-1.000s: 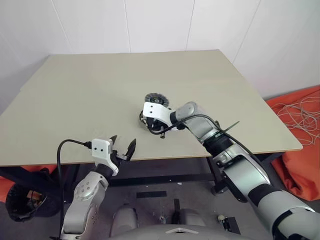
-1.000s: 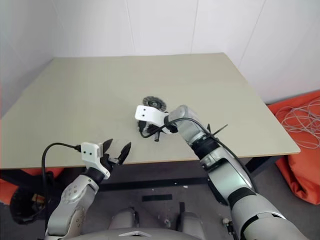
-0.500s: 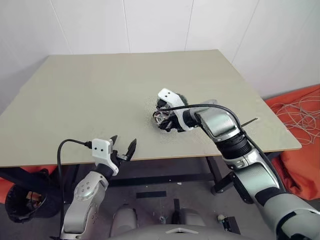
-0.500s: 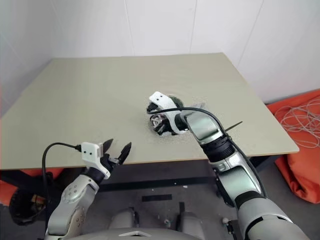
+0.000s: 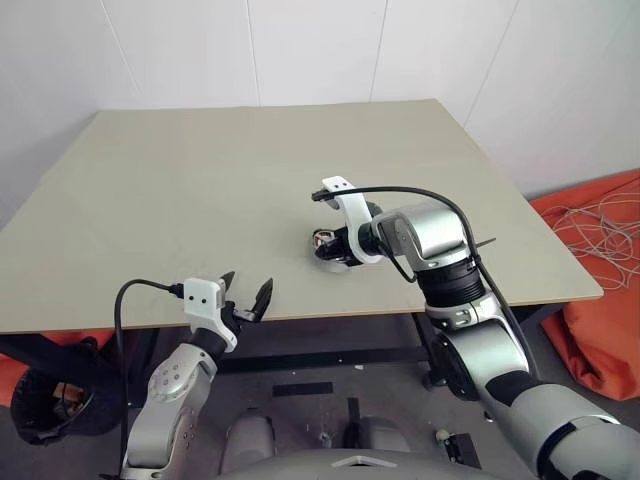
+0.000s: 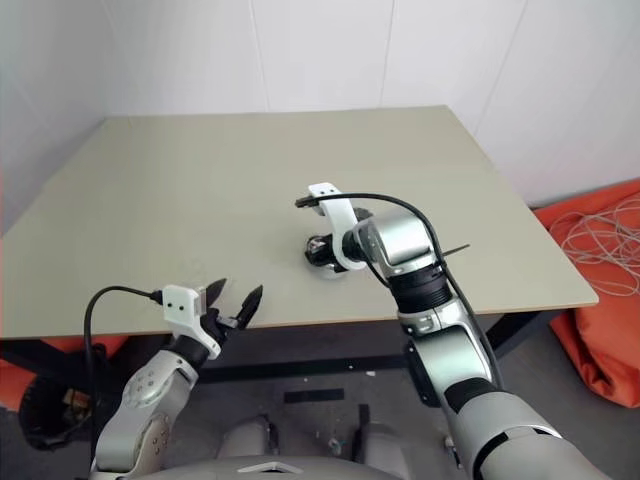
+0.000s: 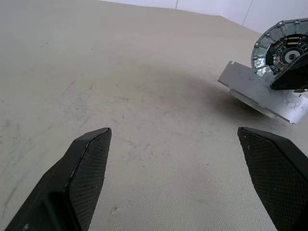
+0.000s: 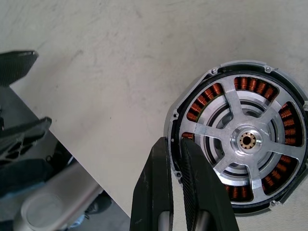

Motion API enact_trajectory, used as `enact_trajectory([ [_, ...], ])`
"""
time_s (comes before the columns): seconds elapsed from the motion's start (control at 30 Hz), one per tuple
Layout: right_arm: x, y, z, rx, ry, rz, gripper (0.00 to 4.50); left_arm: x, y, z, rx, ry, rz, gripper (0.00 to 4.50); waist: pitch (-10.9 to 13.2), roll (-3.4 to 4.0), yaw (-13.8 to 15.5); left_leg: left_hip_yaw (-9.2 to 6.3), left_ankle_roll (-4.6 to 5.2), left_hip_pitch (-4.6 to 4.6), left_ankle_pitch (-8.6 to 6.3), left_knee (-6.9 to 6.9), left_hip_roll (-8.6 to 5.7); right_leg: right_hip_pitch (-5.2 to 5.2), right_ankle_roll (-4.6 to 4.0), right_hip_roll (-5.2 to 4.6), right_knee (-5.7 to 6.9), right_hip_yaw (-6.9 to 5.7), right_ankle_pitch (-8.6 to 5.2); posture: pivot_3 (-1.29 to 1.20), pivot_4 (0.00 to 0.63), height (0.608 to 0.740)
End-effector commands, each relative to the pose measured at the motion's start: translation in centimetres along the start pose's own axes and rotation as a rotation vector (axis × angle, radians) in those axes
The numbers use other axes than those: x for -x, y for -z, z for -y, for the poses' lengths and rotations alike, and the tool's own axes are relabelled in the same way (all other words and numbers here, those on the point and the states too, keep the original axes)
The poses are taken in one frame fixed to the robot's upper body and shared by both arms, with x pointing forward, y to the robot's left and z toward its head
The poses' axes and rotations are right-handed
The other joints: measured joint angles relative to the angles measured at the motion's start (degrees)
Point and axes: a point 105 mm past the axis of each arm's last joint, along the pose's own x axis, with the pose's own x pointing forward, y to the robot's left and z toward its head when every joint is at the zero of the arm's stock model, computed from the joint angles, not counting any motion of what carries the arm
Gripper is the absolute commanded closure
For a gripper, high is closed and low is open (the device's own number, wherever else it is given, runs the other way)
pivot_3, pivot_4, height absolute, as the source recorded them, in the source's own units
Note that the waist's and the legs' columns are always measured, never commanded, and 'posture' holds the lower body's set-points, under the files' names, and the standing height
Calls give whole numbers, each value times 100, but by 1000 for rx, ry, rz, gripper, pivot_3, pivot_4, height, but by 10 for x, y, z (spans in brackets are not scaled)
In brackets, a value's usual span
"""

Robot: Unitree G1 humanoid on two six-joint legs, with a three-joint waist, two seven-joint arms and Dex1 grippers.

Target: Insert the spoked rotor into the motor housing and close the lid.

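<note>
Right fingers clenched on the rim of the motor housing, held over the surface.

The right gripper (image 8: 175, 192) has its two black fingers (image 8: 156, 192) pinched together on the housing's edge; the motor housing (image 8: 243, 144) shows copper windings around a silver spoked rotor (image 8: 248, 141) seated inside it, tilted above the beige surface (image 5: 200, 200) near its front middle. The left gripper (image 5: 247, 293) hovers at the surface's near edge, well apart from the housing, its fingers (image 7: 86, 168) spread wide and released, grasping nothing.
</note>
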Motion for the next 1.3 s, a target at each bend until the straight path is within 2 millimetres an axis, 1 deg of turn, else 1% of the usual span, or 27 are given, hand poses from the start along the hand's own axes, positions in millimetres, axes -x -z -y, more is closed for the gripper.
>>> enact_trajectory([
  [0.03,6,-19,-6,-46,4,59,4481,0,-9,2,-7,11,41,0,0,0,0,0,0,0,0,0,0,0,0,0,0,0,0,0,0,740],
  [0.27,-11,-19,-9,-158,5,57,4481,0,-9,3,-6,11,42,0,0,1,-4,0,-2,4,1,-2,0,1,1,0,0,0,0,0,0,740],
  [0.37,-18,-22,-14,-184,-11,71,4481,0,-10,3,-6,9,43,0,0,1,-11,0,-5,13,2,-3,0,7,2,0,3,1,0,0,0,740],
  [0.4,-19,-23,-16,-189,-18,76,3815,0,-10,3,-6,8,43,0,0,1,-13,0,-6,16,3,-4,0,9,2,0,4,2,0,0,0,740],
  [0.47,-21,-28,-22,-204,-40,91,3305,0,-11,4,-6,8,43,0,1,3,-13,0,-14,19,7,-9,0,8,3,0,6,2,-1,0,0,740],
  [0.5,-21,-30,-26,-209,-51,96,2905,0,-11,4,-6,9,44,0,1,3,-10,0,-19,18,10,-12,0,5,3,0,6,2,-1,0,0,740],
  [0.63,-22,-38,-36,-226,-91,117,1532,0,-13,6,-6,12,44,0,1,3,21,0,-26,14,15,-16,-5,8,3,-3,4,2,0,0,0,740],
  [0.67,-20,-41,-41,-236,-117,123,1249,-1,-13,6,-7,13,44,0,1,3,19,0,-26,14,15,-16,-6,8,3,-3,4,2,0,0,0,740],
  [0.83,-1,-63,-69,-290,-318,169,1249,0,-13,7,-6,18,40,0,1,4,10,-1,-29,13,17,-17,-4,4,4,-1,6,2,0,0,0,740],
  [0.93,24,-89,-86,-334,-516,275,1249,0,-13,7,-5,24,36,0,2,5,2,-1,-30,13,17,-20,-4,1,4,-1,6,2,-1,0,0,740],
  [0.97,34,-101,-85,-333,-545,342,1249,0,-12,7,-4,26,35,0,2,5,2,-1,-30,13,17,-21,-4,1,4,-1,5,2,-1,0,0,740],
  [1.03,46,-118,-75,-308,-507,469,1249,-1,-11,6,-4,27,33,0,1,4,4,-1,-30,12,17,-22,-4,-2,4,-1,4,2,-1,0,0,740],
  [1.1,47,-125,-63,-275,-419,535,1249,-1,-11,6,-3,28,31,0,0,4,5,0,-30,14,17,-23,-3,2,4,-1,2,1,-2,0,0,740],
  [1.17,45,-131,-27,-77,-111,647,1249,-1,-10,5,-5,29,30,0,0,3,10,1,-30,7,17,-22,-4,-4,5,-2,3,1,-1,0,0,740],
  [1.27,43,-129,-1,174,128,693,1249,-1,-10,4,-6,30,28,0,-1,0,86,3,-32,5,18,-18,-5,7,6,-4,0,-6,-1,0,0,740],
  [1.3,43,-124,14,274,230,690,1249,-1,-10,4,-6,29,28,0,0,2,106,5,-33,-1,18,-14,-8,3,8,-7,0,-6,0,0,0,740],
])
